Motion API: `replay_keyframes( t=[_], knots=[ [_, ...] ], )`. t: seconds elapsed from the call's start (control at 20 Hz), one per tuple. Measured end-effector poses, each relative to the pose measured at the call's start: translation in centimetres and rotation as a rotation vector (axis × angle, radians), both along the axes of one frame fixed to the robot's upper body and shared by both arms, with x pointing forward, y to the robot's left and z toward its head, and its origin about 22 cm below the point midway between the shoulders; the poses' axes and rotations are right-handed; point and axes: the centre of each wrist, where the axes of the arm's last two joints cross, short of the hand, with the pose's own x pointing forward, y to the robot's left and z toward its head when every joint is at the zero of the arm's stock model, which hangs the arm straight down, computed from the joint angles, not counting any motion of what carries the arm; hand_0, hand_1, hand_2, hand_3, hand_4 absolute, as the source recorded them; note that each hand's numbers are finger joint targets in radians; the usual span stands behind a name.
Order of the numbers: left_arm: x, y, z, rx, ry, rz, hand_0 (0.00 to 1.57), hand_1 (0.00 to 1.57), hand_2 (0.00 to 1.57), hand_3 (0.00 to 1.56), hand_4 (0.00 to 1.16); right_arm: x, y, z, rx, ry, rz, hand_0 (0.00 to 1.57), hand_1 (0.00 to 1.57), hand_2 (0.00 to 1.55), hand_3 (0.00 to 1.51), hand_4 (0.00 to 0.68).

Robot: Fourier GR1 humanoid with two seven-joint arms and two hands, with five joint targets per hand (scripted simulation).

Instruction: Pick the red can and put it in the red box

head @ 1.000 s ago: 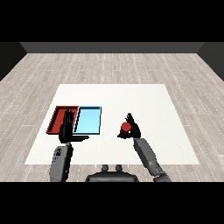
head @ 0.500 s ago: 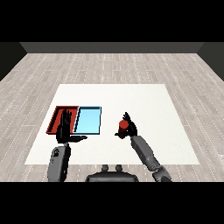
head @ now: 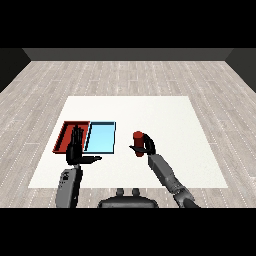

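The red can (head: 138, 141) stands upright right of the trays, with my right hand (head: 146, 147) curled round its right side. To the left lies the red tray (head: 65, 135), and the light blue tray (head: 101, 136) lies between it and the can. My left hand (head: 76, 149) is raised over the red tray's near right corner with its fingers straight and its thumb stretched to the right. That hand hides part of the red tray.
The white table (head: 170, 120) spreads wide behind and to the right of the can. Grey wooden floor (head: 130, 75) surrounds the table.
My right hand has closed round the red can and moved it left toward the trays. The left hand has shifted slightly lower and stays open.
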Motion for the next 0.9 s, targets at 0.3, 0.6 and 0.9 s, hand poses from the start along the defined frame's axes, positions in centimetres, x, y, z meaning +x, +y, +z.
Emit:
replay_keyframes(
  t=[0.3,0.6,0.9],
  knots=[
    [0.3,0.2,0.2,0.000,0.005,0.002,0.00,0.00,0.00,0.00,0.00,0.4,0.3,0.7,-0.055,-0.010,-0.019,1.48,1.48,1.44,1.39,0.598],
    [0.2,-0.2,0.1,0.002,0.014,-0.013,0.00,0.00,0.00,0.00,0.00,0.6,0.6,2.1,-0.095,-0.049,-0.006,1.44,1.44,1.43,1.37,0.615],
    [0.2,-1.0,0.0,0.006,0.017,-0.050,0.00,0.00,0.00,0.00,0.00,-0.1,1.1,4.4,-0.118,-0.153,0.015,1.42,1.42,1.43,1.37,0.615]
  ],
)
